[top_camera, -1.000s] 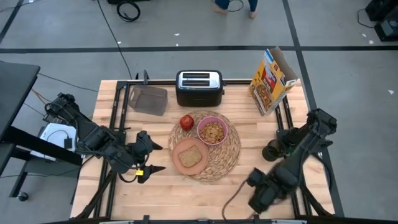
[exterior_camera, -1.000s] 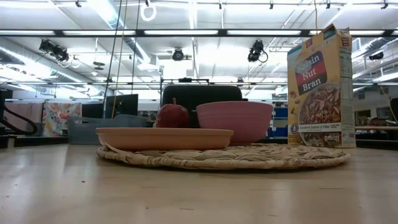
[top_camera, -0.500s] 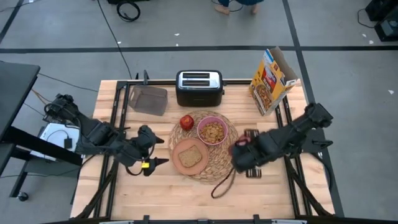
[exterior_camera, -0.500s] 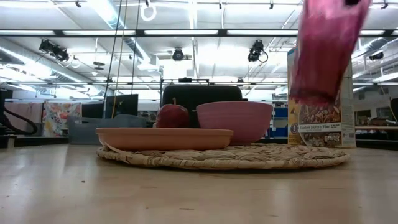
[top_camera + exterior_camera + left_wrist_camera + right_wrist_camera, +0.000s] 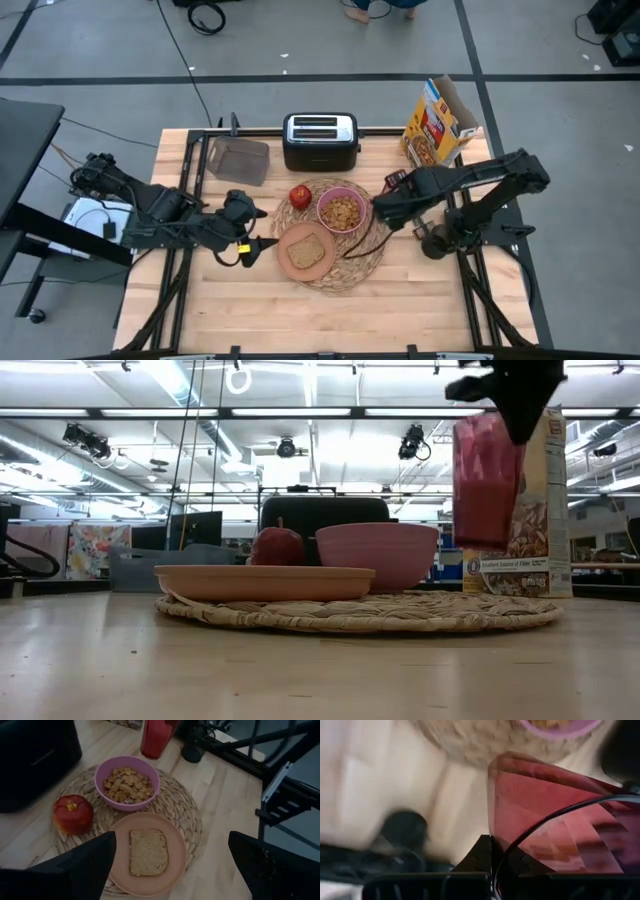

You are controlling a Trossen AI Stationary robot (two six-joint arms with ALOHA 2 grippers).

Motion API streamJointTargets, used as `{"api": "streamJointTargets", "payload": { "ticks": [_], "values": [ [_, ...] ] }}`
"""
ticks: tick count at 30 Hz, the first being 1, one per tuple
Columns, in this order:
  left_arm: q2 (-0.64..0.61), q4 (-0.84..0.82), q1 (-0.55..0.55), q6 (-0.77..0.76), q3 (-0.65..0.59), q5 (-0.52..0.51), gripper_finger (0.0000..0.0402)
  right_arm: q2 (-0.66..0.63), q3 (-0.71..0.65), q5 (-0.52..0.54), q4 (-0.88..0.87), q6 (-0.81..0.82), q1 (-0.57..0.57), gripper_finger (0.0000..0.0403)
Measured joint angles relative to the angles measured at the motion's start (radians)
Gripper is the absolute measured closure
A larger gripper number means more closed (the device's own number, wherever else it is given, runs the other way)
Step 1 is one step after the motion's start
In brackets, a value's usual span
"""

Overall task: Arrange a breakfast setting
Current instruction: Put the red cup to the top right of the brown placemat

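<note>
Wooden table (image 5: 420,300) held setting; your right gripper (image 5: 386,212) clamped translucent pinkish-red cup (image 5: 487,485) at rim — light, slick, looked crushable. Left gripper (image 5: 247,250): jaws stood apart, empty.

There is one desk (image 5: 300,310). On it sit one toaster (image 5: 320,140) and one cereal box (image 5: 437,118). There is one straw mat (image 5: 365,250), one pink bowl (image 5: 341,209), one plate (image 5: 288,262), one toast slice (image 5: 307,249), one red apple (image 5: 300,195) and one red cup (image 5: 487,470). Two robot arms reach in, with one gripper each.
</note>
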Motion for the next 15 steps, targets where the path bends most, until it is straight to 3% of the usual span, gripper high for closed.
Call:
{"api": "streamJointTargets", "payload": {
  "ticks": [8,15],
  "values": [
    [0.0,0.0,0.037,0.003,0.0,0.001,0.0013,-0.183,-0.229,0.125,0.008,-0.271,-0.114,0.0393],
    [0.0,0.002,0.105,0.008,0.0,0.0,0.0013,-0.229,-0.35,0.134,0.143,-0.484,-0.206,0.0391]
  ]
}}
